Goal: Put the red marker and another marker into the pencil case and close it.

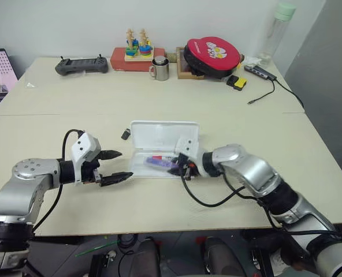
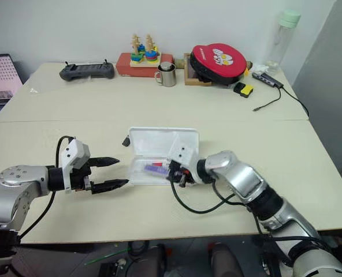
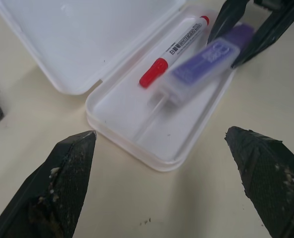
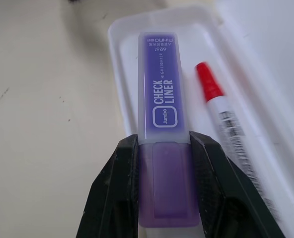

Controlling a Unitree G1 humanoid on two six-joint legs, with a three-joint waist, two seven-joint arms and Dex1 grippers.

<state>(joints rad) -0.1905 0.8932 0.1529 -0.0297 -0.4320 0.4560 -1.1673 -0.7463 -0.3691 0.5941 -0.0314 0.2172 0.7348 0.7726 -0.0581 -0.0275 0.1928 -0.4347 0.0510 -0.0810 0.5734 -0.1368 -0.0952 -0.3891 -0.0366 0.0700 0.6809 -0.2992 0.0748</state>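
Note:
The pencil case lies open at the table's middle, lid flat behind its tray. Inside the tray, along the hinge side, rests the red marker, white-barrelled with a red cap. My right gripper is shut on one end of the purple marker, holding it low over the tray beside the red one. Whether it touches the tray floor I cannot tell. To the left of the case my left gripper stands open and holds nothing, its fingers pointing at the tray.
A small black cap lies just left of the lid. Along the far edge stand a black controller, a stacking toy, a steel mug, a red round pouch and a bottle. A cable trails at the far right.

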